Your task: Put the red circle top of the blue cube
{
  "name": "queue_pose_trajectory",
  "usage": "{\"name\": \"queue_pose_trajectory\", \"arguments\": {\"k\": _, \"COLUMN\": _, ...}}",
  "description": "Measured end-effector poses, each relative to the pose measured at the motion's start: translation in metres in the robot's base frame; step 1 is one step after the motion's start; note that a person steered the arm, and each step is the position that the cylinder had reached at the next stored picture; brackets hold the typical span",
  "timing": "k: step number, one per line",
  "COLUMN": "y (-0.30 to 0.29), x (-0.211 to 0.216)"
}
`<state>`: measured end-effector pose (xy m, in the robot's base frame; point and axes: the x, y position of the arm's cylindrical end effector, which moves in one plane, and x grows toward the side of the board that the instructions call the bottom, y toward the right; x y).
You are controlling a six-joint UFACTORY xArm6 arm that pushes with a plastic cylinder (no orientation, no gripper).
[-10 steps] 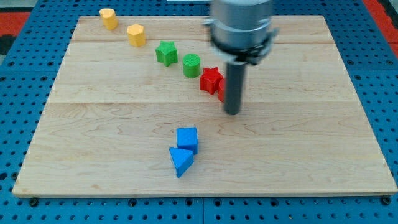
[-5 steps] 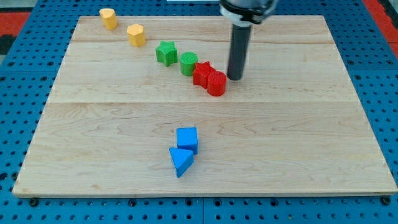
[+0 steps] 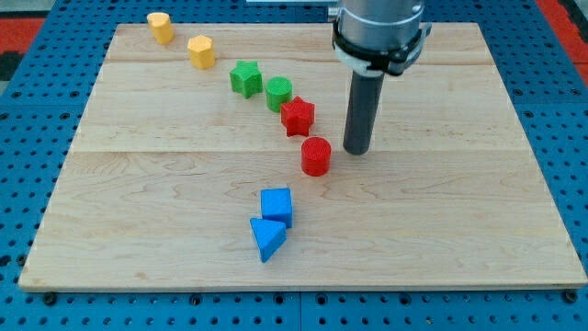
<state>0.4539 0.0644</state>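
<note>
- My tip [image 3: 357,151] sits on the wooden desk [image 3: 459,211], just to the view's right of the red circle [image 3: 316,156] and slightly above it; a narrow gap shows between them, so no contact that I can confirm.
- End effector: a plain dark rod with no jaws, so spread or pressed together does not apply; it pinches nothing.
- The red circle stands upright near the middle of the desk, apart from the red star [image 3: 298,116], which lies toward the view's top and a little left of it.
- The blue cube [image 3: 277,206] lies toward the view's bottom and a little left of the red circle, with bare wood between the two.
- A blue triangle [image 3: 266,238] touches the blue cube on its lower left side.
- The green circle [image 3: 279,93] sits just up and left of the red star, touching or nearly so; I cannot tell which.
- The green star [image 3: 245,78] sits just up and left of the green circle.
- Two yellow blocks lie toward the view's top left: one [image 3: 201,51] nearer the green star, the other [image 3: 161,27] close to the desk's top edge. Their exact shapes are not clear.
- The blocks from the far yellow one down to the red circle form a loose diagonal line.
</note>
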Motion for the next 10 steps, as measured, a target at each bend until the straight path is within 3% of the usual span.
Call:
{"name": "queue_pose_trajectory", "arguments": {"k": 1, "y": -0.053, "x": 0.041}}
{"name": "queue_pose_trajectory", "arguments": {"k": 2, "y": -0.073, "x": 0.016}}
{"name": "queue_pose_trajectory", "arguments": {"k": 3, "y": -0.055, "x": -0.016}}
{"name": "queue_pose_trajectory", "arguments": {"k": 4, "y": -0.087, "x": -0.028}}
{"name": "queue_pose_trajectory", "arguments": {"k": 5, "y": -0.103, "x": -0.019}}
{"name": "queue_pose_trajectory", "arguments": {"k": 6, "y": -0.121, "x": -0.039}}
{"name": "queue_pose_trajectory", "arguments": {"k": 7, "y": -0.147, "x": -0.01}}
{"name": "queue_pose_trajectory", "arguments": {"k": 8, "y": -0.061, "x": 0.0}}
{"name": "queue_pose_trajectory", "arguments": {"k": 9, "y": -0.051, "x": -0.022}}
{"name": "queue_pose_trajectory", "arguments": {"k": 10, "y": 0.064, "x": -0.033}}
